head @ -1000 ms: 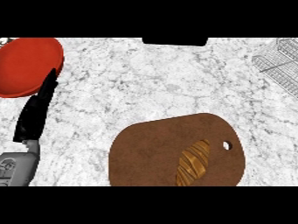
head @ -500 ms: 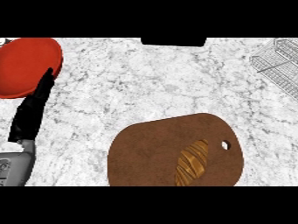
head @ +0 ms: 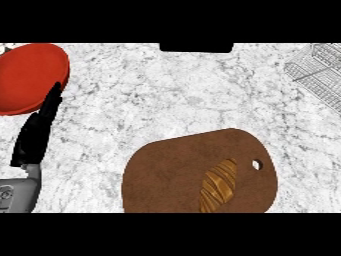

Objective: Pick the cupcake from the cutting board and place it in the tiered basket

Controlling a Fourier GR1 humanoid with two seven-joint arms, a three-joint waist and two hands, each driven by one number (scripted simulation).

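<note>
Fingers (head: 49, 107) of our left hand (head: 36, 132) stretch straight out and lie together, holding nothing, pointing toward the far left of the table (head: 173, 95). Their tips show against the near right rim of a red plate (head: 21, 77), though we cannot tell whether they touch it or only hover above it. Behind the black hand, the grey forearm (head: 10, 195) comes in at the near left corner. Our right hand shows nowhere in the head view.

On the near side of the table, a little right of centre, lies the brown cutting board (head: 195, 172), rounded in outline, with a small hanging hole (head: 256, 164) near its right edge. Its near edge is cut off by the bottom of the view. On the board's right half, just left of the hole, rests the task's thing, which the task calls a cupcake (head: 219, 185); what we see is a long, golden-brown, streaked shape lying slantwise, its far end tilted toward the right. It is well apart from our left hand, with bare marble-patterned table between them.

At the far right corner stands the wire tiered basket (head: 328, 75), grey mesh, only partly in view and well apart from the board. A dark rectangular shape (head: 196, 47) sits at the far edge of the table, near the middle; we cannot tell what it is.
</note>
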